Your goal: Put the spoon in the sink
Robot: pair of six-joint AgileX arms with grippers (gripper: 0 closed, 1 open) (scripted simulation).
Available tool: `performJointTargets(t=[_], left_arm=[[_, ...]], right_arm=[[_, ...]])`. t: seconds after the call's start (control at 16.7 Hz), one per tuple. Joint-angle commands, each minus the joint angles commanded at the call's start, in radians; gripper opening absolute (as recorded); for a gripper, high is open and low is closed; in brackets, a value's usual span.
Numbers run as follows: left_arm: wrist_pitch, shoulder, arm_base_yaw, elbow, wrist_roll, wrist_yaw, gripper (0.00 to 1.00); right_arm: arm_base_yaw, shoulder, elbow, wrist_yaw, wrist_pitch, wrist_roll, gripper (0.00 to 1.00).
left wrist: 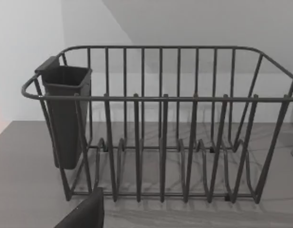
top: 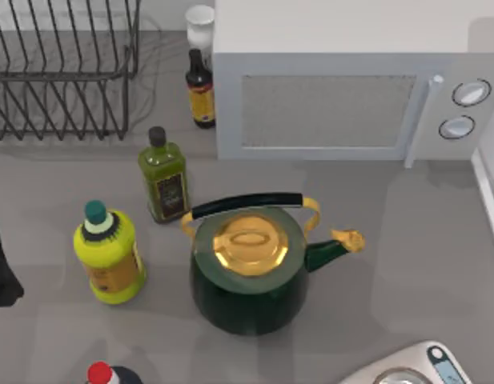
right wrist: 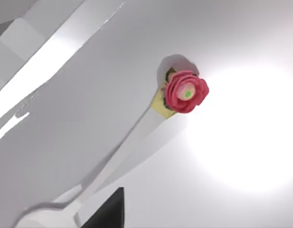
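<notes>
Top view looks down on a grey table (top: 407,240). A wire dish rack (top: 62,72) sits at the upper left and a white microwave (top: 343,88) at the upper right. Between them stand a small white vase (top: 200,22) and, just below it, a dark sauce bottle (top: 202,88). An olive oil bottle (top: 163,176) stands left of centre. A yellow bottle with a teal cap (top: 109,254) is lower and further left. A dark green kettle (top: 248,280) with a gold lid (top: 250,242) fills the middle, its gold-tipped spout pointing right. A silver-grey kitchen scale (top: 419,368) is cut off by the bottom right corner, and a red-capped bottle (top: 102,374) by the bottom edge at the left.

A dark part of the left arm (top: 0,264) shows at the left edge. In the left wrist view, the left gripper (left wrist: 84,213) appears as a dark tip at the bottom, facing the rack and its dark cutlery cup (left wrist: 65,114). Whether it is open or closed cannot be told.

In the right wrist view, the spoon (right wrist: 122,152) lies on a glossy white surface (right wrist: 231,180). Its slim white handle runs from the lower left up to the centre, ending at a pink rose (right wrist: 185,91). The right gripper (right wrist: 106,211) shows as a dark tip at the bottom edge, just beside the handle. Whether it is open, closed or touching cannot be told.
</notes>
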Motion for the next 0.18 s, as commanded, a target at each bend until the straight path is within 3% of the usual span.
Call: performJointTargets(t=[0.18], left_arm=[[0.000, 0.000, 0.000, 0.000, 0.000, 0.000, 1.00]], right_arm=[[0.000, 0.000, 0.000, 0.000, 0.000, 0.000, 1.00]])
